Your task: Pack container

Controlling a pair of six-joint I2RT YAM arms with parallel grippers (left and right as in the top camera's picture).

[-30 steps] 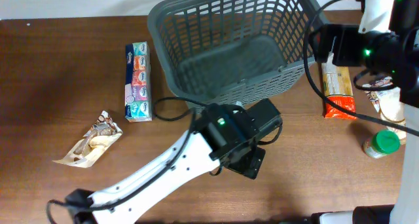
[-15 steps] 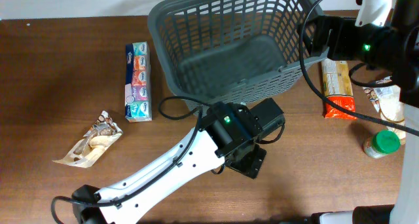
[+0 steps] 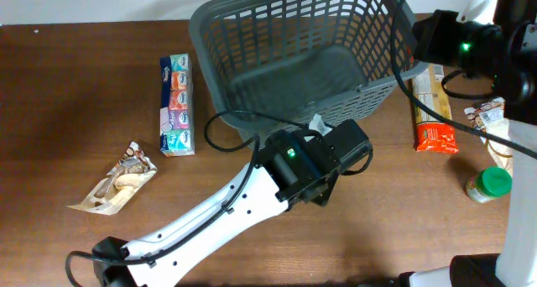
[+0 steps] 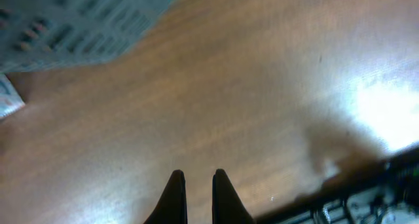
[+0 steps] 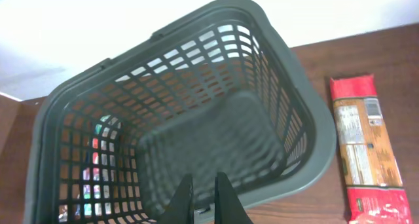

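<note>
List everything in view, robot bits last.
container: 1, dark grey, back centre of table
tissue pack: 1, multicolour, left of container
snack packet: 1, beige-brown, front left
long packet: 1, orange with red end, right of container
jar: 1, green lid, right edge
pouch: 1, white, right edge, partly hidden
table: 1, brown wood
left arm: 1, white, reaching in from the front
left claw: 1, black, shut, empty, over bare table
right arm: 1, white, back right
right claw: 1, black, shut, empty, above container

The left arm [image 3: 210, 216] is white, black-housed behind its gripper [image 4: 198, 178], with a green light [image 3: 290, 153]. The right arm [image 3: 445, 39] is white.
</note>
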